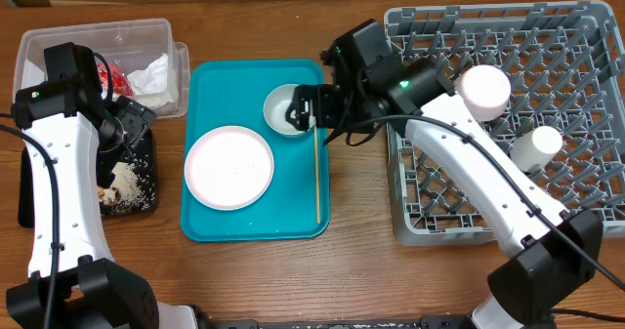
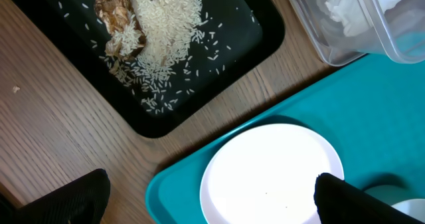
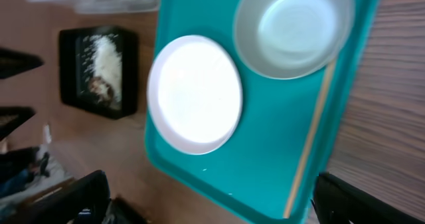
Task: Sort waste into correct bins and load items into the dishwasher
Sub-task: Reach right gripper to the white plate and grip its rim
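On the teal tray (image 1: pixel 293 212) lie a white plate (image 1: pixel 229 166), a small greyish bowl (image 1: pixel 283 107) and a wooden chopstick (image 1: pixel 317 173). My right gripper (image 1: pixel 305 109) hovers open at the bowl's right rim; its wrist view looks down on the bowl (image 3: pixel 294 28), the plate (image 3: pixel 194 94) and its own open gripper (image 3: pixel 219 201), with nothing between the fingers. My left gripper (image 1: pixel 130 124) hangs open and empty over the black tray (image 1: pixel 146 197) of rice (image 2: pixel 163 24) and brown scraps (image 2: pixel 119 21). In the left wrist view the plate shows at the bottom (image 2: pixel 272 174). Napkins (image 1: pixel 151 75) and a red wrapper (image 1: pixel 117 75) lie in the clear tub (image 1: pixel 59 41).
The grey dish rack (image 1: pixel 420 222) fills the right side and holds two white pieces, a larger one (image 1: pixel 485 90) and a small cup (image 1: pixel 537 145). Bare wood runs along the table's front edge. The right arm stretches from the lower right across the rack's left edge.
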Controlling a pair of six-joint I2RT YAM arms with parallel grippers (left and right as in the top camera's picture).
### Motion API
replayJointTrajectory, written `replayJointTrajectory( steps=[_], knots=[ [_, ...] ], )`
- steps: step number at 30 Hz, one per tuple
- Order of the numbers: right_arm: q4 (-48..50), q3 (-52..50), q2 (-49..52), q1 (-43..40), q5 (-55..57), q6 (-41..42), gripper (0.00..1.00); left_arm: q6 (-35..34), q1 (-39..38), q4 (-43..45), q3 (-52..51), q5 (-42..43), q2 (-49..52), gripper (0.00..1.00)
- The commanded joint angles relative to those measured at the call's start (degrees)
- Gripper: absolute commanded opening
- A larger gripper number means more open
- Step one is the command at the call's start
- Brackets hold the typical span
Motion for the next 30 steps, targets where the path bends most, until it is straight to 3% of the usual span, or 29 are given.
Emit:
replayJointTrajectory(
  steps=[1,10,19,25,30],
  knots=[
    [1.0,0.7,0.0,3.2,-0.3,2.4,1.00,-1.2,0.2,0.0,-0.3,0.0,-0.7,1.00],
    [1.4,0.7,4.4,8.8,14.6,18.6,0.99,-1.2,0.2,0.1,-0.3,0.0,-0.7,1.00],
    [6.5,0.7,16.9,16.7,16.4,23.5,0.79,-1.2,0.2,0.0,-0.3,0.0,-0.7,1.00],
    [7.0,0.7,19.6,18.6,19.8,26.5,0.69,-1.2,0.2,0.0,-0.3,0.0,-0.7,1.00],
    [7.0,0.7,21.6,18.6,20.2,26.5,0.55,-1.2,0.2,0.0,-0.3,0.1,-0.7,1.00]
  ],
)
